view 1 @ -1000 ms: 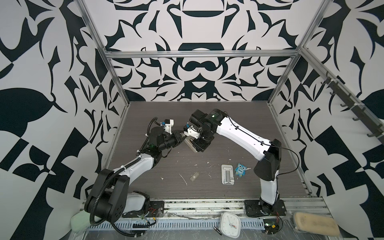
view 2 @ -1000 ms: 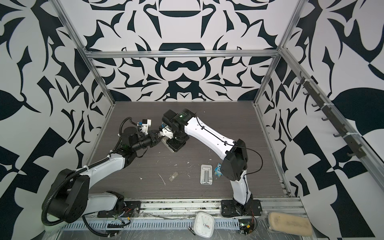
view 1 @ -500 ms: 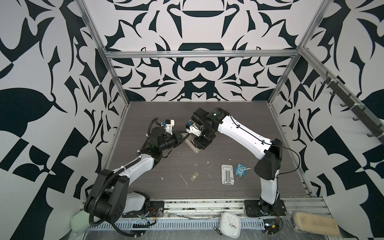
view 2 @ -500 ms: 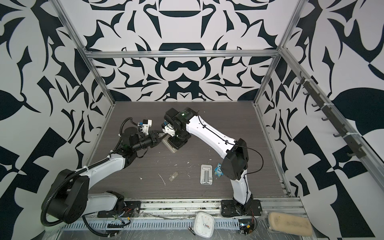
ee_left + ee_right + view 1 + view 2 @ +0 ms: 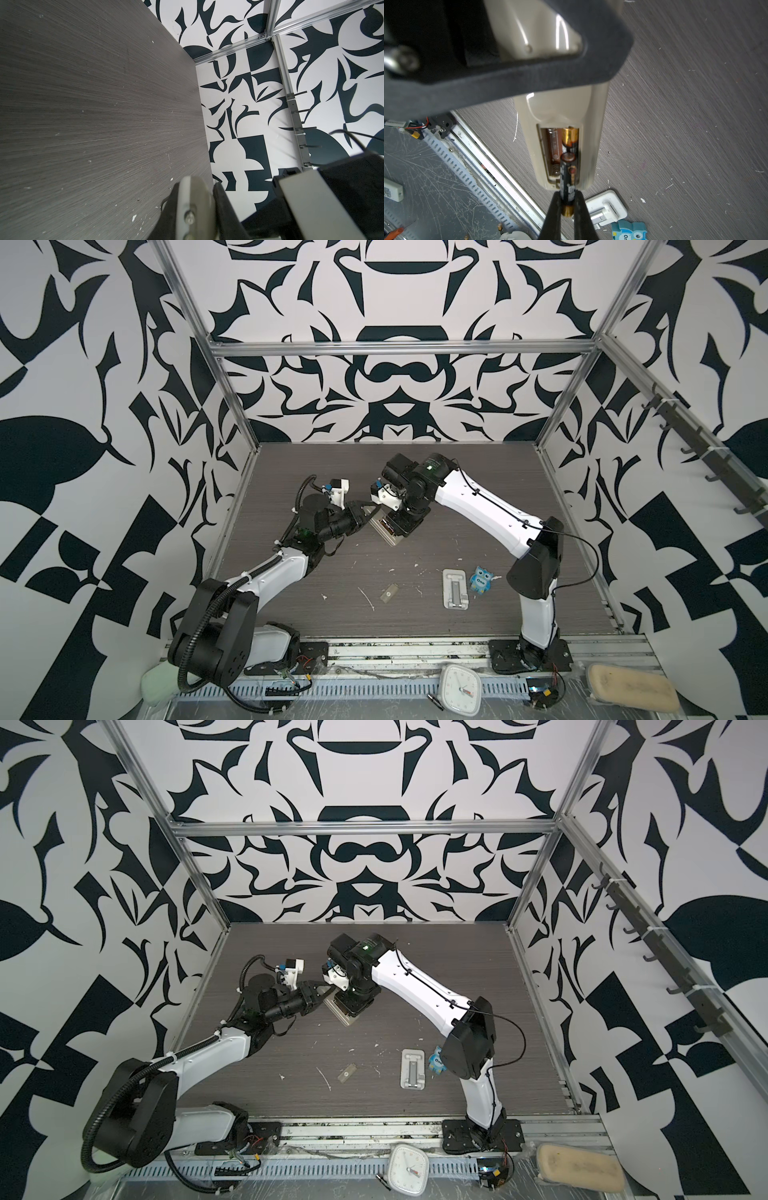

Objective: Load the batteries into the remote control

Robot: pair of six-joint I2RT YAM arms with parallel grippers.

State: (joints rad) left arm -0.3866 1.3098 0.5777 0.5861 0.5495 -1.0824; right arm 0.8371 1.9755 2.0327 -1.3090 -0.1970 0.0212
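Jaws of my right gripper (image 5: 568,193) are pinched on 1 battery (image 5: 568,176), black with a gold end, its free tip over the open bay of the remote control (image 5: 591,124). A 2nd battery (image 5: 570,138) already lies in that bay. My left gripper (image 5: 367,513) is closed on the remote's other end, back side up, mid-way across the grey table (image 5: 457,489) in both top views. Nearer the front lie the small cover (image 5: 389,594), the slotted stand (image 5: 455,588) and a blue owl toy (image 5: 481,580), all apart from the remote
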